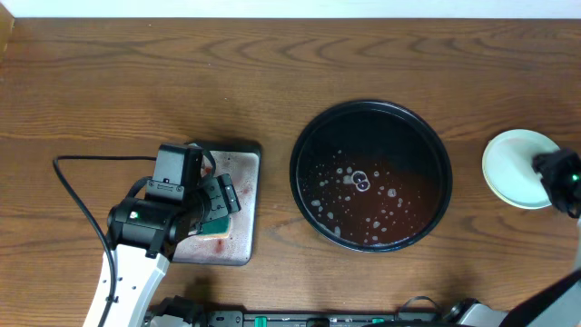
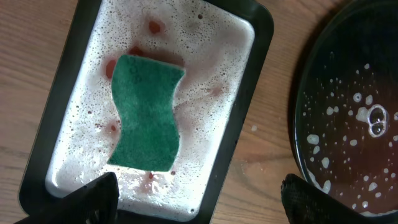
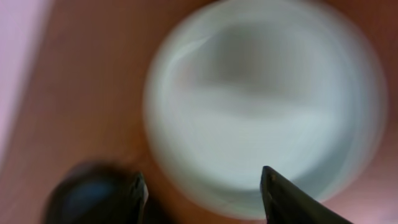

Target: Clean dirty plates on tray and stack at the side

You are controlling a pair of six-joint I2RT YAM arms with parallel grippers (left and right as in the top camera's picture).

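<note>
The round black tray (image 1: 309,195) sits right of the table's middle, wet with foam and a reddish film, with no plate on it; its rim also shows in the left wrist view (image 2: 300,118). A pale mint-white plate (image 1: 508,163) lies on the yellow plate at the far right; whether others lie under them I cannot tell. It fills the blurred right wrist view (image 3: 261,112). My right gripper (image 1: 558,177) is open just above its right edge, holding nothing. My left gripper (image 2: 199,199) is open and empty over the green sponge (image 2: 146,112). Only a thin edge of the yellow plate is visible.
The sponge (image 1: 221,222) lies in a small rectangular white dark-rimmed tray (image 1: 245,168), left of the black tray, with foam and red sauce spots; its rim shows in the left wrist view (image 2: 249,93). A black cable (image 1: 77,195) loops left of the left arm.
</note>
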